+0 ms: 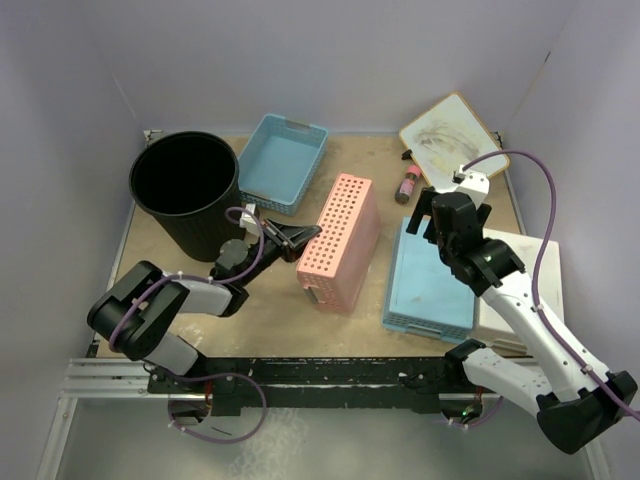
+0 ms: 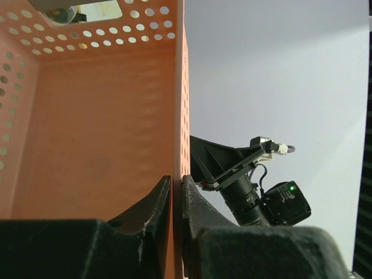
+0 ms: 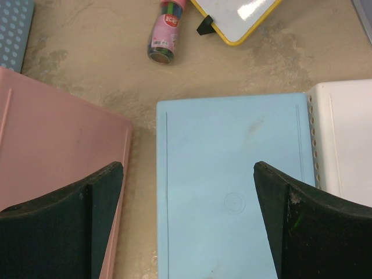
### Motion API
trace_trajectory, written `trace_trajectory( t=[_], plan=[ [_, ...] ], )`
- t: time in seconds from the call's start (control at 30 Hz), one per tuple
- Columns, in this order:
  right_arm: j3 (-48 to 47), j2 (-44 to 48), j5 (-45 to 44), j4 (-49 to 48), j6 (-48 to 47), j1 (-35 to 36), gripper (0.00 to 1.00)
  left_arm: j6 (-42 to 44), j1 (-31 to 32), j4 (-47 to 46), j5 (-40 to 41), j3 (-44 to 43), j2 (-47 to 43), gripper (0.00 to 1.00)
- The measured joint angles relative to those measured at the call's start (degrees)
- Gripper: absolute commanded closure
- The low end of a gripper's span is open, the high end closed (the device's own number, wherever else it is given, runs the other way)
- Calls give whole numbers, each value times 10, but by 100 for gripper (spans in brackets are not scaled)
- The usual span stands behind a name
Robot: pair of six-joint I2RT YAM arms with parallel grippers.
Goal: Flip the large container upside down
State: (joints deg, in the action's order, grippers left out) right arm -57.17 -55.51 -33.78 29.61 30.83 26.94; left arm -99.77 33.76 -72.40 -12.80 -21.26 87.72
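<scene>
The bucket [image 1: 185,195] stands in the far left corner of the table [image 1: 270,320]. Its open mouth points up and its narrow bottom sits on the table, so its long side runs up and down. It is not flipped yet. Near it, the left gripper [image 1: 305,236] is pinched tight on a thin wall of the pink basket [image 1: 345,235], which is tipped on its side. The right gripper [image 1: 428,215] hangs wide open over the upside-down blue basket [image 1: 430,285], holding nothing.

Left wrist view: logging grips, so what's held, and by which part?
The left gripper pinches the pink basket by its perforated side wall; the right gripper holds nothing.
</scene>
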Motion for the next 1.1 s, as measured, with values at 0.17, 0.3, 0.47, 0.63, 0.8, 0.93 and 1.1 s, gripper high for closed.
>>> trace_trajectory(
  t=[0.17, 0.3, 0.47, 0.63, 0.8, 0.93, 1.1],
  plan=[
    [0, -1, 0, -3, -2, 0, 4, 75, 0, 75, 10, 2, -41, 84],
    [0, -7, 1, -7, -5, 0, 4, 159, 1, 203, 20, -11, -68, 81],
    [0, -9, 3, -9, -8, 0, 4, 258, 1, 378, 47, -59, -82, 73],
    [0, -9, 3, -12, -9, 0, 4, 348, 1, 523, 79, -122, -105, 54],
    [0, -11, 7, -13, -11, 0, 4, 431, 1, 652, 120, -187, -131, 44],
    [0, -20, 20, -17, -15, 0, 4, 482, 1, 723, 146, -218, -145, 42],
    [0, -40, 59, -32, -35, 0, 5, 530, 12, 798, 163, -256, -152, 41]
  ],
)
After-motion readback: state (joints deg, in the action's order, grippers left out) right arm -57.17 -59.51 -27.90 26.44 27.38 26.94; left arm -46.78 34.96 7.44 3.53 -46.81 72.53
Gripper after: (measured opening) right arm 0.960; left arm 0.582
